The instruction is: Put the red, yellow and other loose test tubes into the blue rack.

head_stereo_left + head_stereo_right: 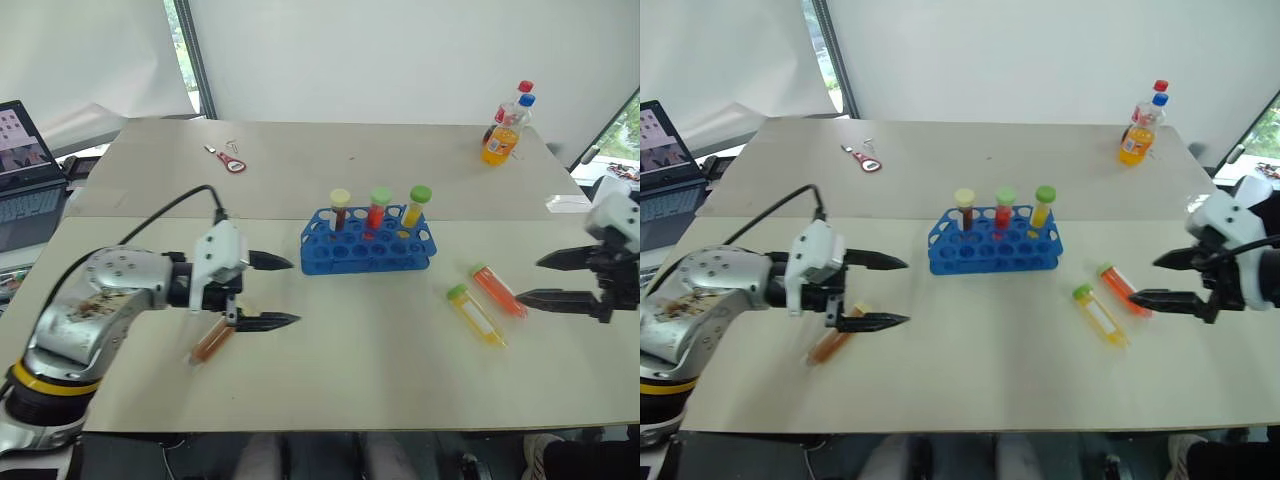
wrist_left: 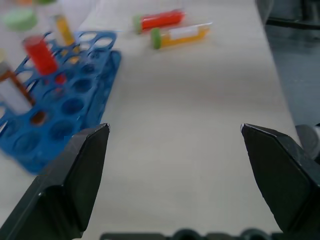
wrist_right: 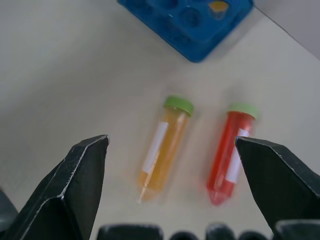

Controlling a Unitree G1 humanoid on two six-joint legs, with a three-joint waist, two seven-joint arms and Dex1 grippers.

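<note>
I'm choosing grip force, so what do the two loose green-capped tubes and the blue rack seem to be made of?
The loose orange-red tube with green cap and the loose yellow tube with green cap look like clear, glossy plastic: liquid and a white label strip show through the walls. Glass cannot be ruled out. The bright blue rectangular rack looks like moulded opaque plastic, smooth, with even round holes.

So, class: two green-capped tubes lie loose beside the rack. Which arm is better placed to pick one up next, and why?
The right. The right gripper hangs open next to the red tube and the yellow tube. The left gripper, also open, is across the rack, near the brown tube.
</note>
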